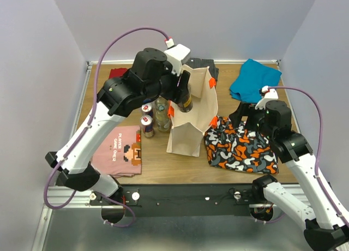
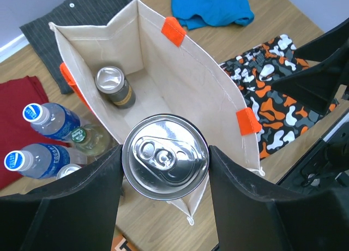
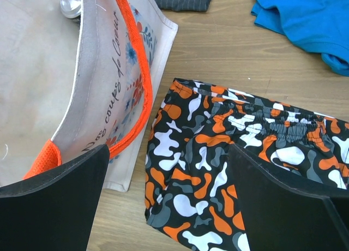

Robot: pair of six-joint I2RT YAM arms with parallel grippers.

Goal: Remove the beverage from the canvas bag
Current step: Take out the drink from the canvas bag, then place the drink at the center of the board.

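The beige canvas bag [image 1: 191, 132] stands upright mid-table, its mouth open [image 2: 185, 82]. My left gripper [image 1: 182, 95] is shut on a beverage can [image 2: 165, 156], one black finger on each side of its silver top, and holds it at the bag's mouth. From above, that can [image 1: 186, 102] looks dark with a gold band. A second can [image 2: 113, 86] stands on the bag's floor. My right gripper [image 3: 169, 196] hangs open over camouflage shorts [image 3: 218, 169], right of the bag's printed side [image 3: 117, 87], with nothing between its fingers.
Water bottles [image 2: 46, 120] and small cans [image 1: 147, 123] crowd the bag's left side. Clothes lie around: camouflage shorts [image 1: 240, 144], a blue shirt [image 1: 255, 79], a pink printed T-shirt [image 1: 120, 150], a dark striped garment [image 2: 71, 16], and a red cloth [image 1: 117, 72].
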